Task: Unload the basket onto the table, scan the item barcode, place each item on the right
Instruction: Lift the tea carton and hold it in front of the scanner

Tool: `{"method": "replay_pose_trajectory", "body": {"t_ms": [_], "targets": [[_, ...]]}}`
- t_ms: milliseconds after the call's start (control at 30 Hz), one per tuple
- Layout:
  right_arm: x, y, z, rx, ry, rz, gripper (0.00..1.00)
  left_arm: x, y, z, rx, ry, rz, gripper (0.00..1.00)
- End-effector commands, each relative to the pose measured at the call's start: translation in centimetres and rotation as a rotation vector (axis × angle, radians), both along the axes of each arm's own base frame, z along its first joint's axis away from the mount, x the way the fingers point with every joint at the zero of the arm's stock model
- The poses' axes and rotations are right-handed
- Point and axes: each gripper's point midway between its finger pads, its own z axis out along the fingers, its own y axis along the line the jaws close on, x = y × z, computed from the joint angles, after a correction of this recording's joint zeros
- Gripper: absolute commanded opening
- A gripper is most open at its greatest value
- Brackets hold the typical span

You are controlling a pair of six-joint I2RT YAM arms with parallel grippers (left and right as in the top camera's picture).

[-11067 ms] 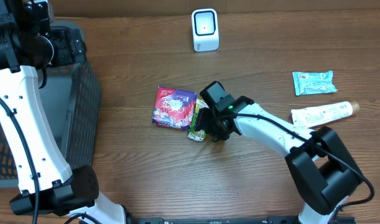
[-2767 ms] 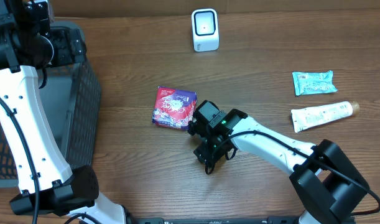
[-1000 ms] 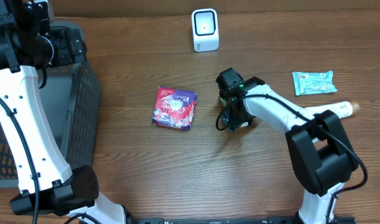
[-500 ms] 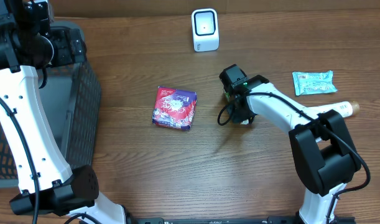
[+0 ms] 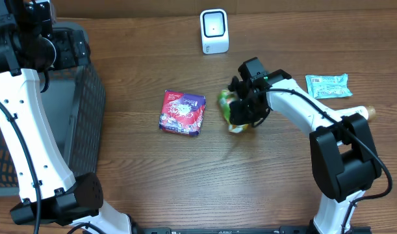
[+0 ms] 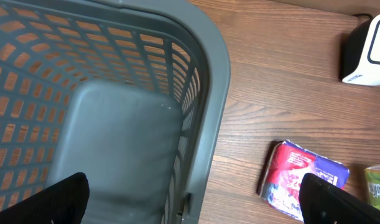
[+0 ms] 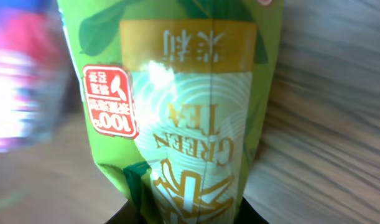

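Over the grey plastic mesh basket (image 6: 214,81), the left gripper (image 6: 196,202) is hanging with jaws wide apart. Short of the white box-shaped scanner (image 5: 214,30), the right gripper (image 5: 248,97) is pinching the glossy green tea pouch (image 5: 229,112) by one end. That floppy pack could sag or slip, hiding its barcode.

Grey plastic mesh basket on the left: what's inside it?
Inside the grey plastic mesh basket only its bare solid floor shows. Its near end is out of frame, and overhead the white left arm covers part.
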Motion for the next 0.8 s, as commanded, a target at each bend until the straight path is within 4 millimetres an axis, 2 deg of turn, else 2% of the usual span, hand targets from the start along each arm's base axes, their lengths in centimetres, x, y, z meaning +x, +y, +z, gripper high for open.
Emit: {"method": "replay_pose_trajectory", "body": {"t_ms": [0,167,333,467,533,767], "targets": [[0.7,4.6,9.7,0.313,-0.102,0.073,0.16,0.0,-0.4,0.3,0.005,-0.01,-0.024,1.0],[0.6,6.6,16.3,0.503,-0.112,0.077,0.16,0.0,-0.4,0.3,0.005,-0.01,-0.024,1.0],[-1.3,8.8,23.4,0.803,-0.064,0.21,0.16,0.0,-0.4,0.3,0.005,-0.01,-0.024,1.0],[-2.0,9.1,26.7,0.923,-0.059,0.279,0.16,0.0,-0.4,0.3,0.005,-0.01,-0.024,0.99],[-1.9,8.9,27.8,0.954,-0.052,0.28,0.16,0.0,-0.4,0.3,0.005,-0.01,-0.024,1.0],[0.3,7.7,31.4,1.059,-0.081,0.266,0.18,0.0,-0.4,0.3,0.005,-0.01,-0.024,1.0]]}}
